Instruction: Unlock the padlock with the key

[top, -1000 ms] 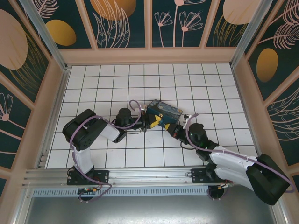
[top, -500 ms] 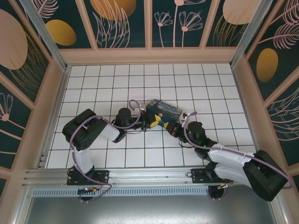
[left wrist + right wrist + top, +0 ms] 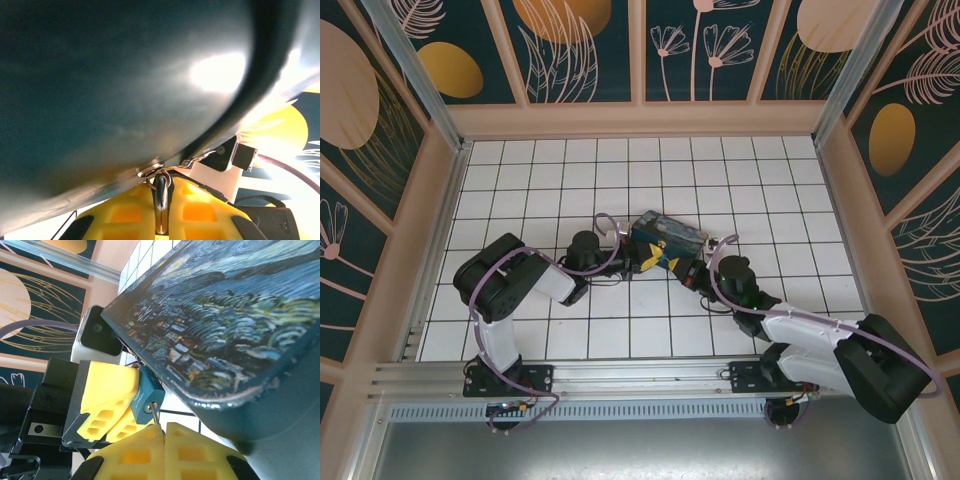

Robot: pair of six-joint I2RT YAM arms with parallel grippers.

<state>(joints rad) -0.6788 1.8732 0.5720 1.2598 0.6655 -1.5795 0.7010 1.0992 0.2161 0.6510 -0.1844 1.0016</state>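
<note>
White-tiled desk (image 3: 540,180) enclosed by walls (image 3: 580,40) painted with leaf and disc motifs. At centre lies a blue painted tin box (image 3: 668,238), and both arms meet at its near edge. The left pincer (image 3: 638,262) is clamped on the padlock (image 3: 146,399), a small teal body at the box's rim, held between yellow fingers (image 3: 107,387). The right pincer (image 3: 162,429) has its fingers pressed together on the key (image 3: 156,416), whose thin shaft meets the padlock's underside. In the left wrist view, the steel shackle (image 3: 161,200) hangs from a metal ring (image 3: 152,173) on the box.
</note>
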